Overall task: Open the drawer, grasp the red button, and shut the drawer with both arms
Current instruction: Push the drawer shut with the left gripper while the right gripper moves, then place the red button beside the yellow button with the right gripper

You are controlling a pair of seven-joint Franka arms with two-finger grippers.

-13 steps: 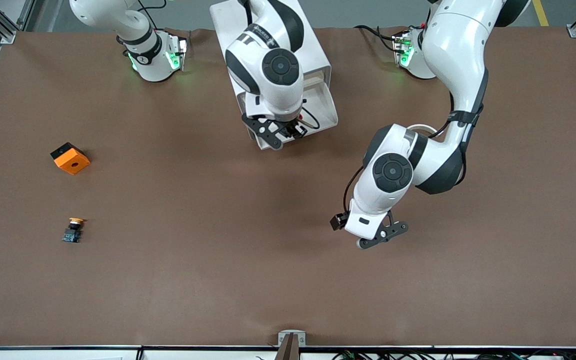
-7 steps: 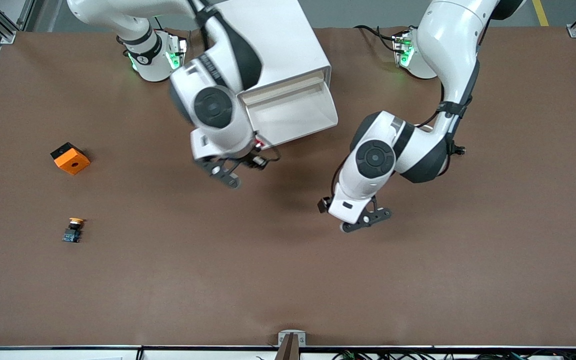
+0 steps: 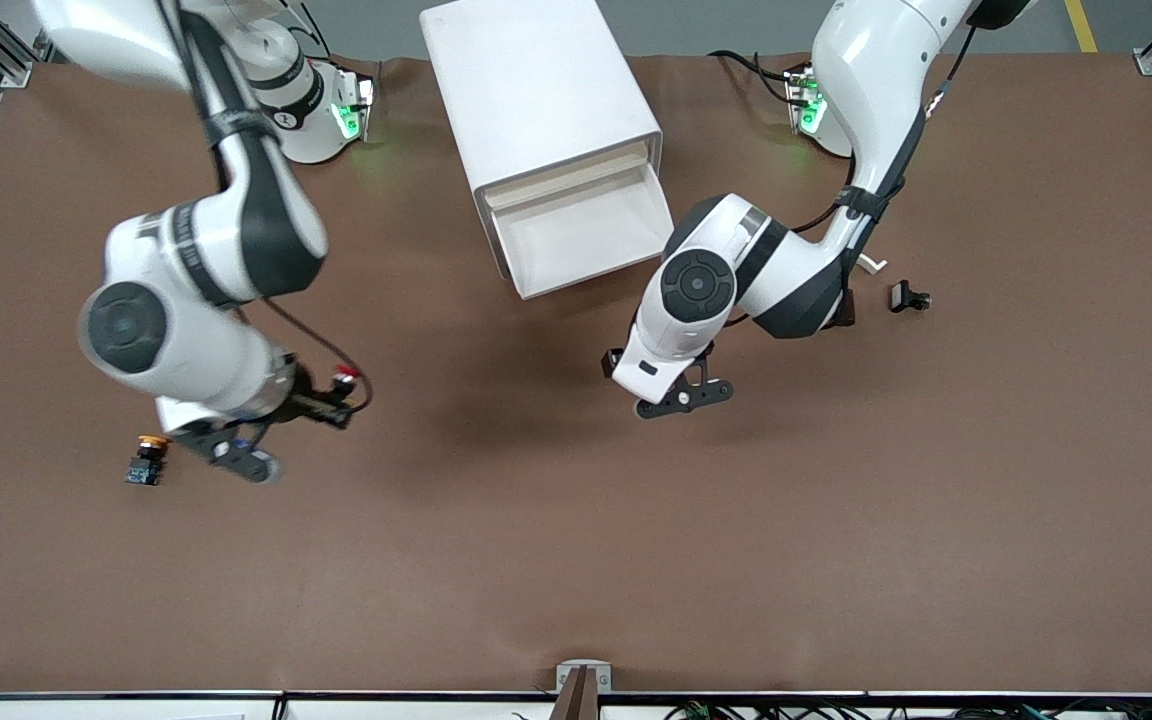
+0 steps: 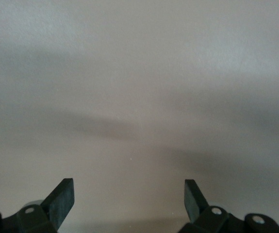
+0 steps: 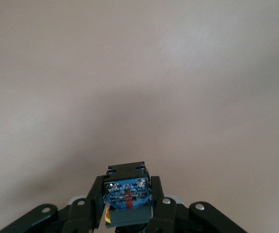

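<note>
The drawer (image 3: 586, 235) stands pulled out of the white cabinet (image 3: 536, 90), and its tray shows empty. My right gripper (image 3: 236, 452) is over the table at the right arm's end, beside the orange-yellow capped button (image 3: 146, 460). In the right wrist view the right gripper (image 5: 128, 196) is shut on the button (image 5: 127, 194), whose bluish-grey square base faces the camera; its red cap is hidden. My left gripper (image 3: 681, 395) is open and empty over bare table nearer the front camera than the drawer. The left wrist view shows the left gripper (image 4: 128, 196) with its jaws wide apart.
A small black part (image 3: 908, 297) lies on the table toward the left arm's end. The right arm's elbow (image 3: 126, 325) covers the spot where the orange cube sat. Brown table stretches toward the front camera.
My right arm swung out of the drawer to the right arm's end of the table, carrying the button. My left gripper moved closer to the open drawer.
</note>
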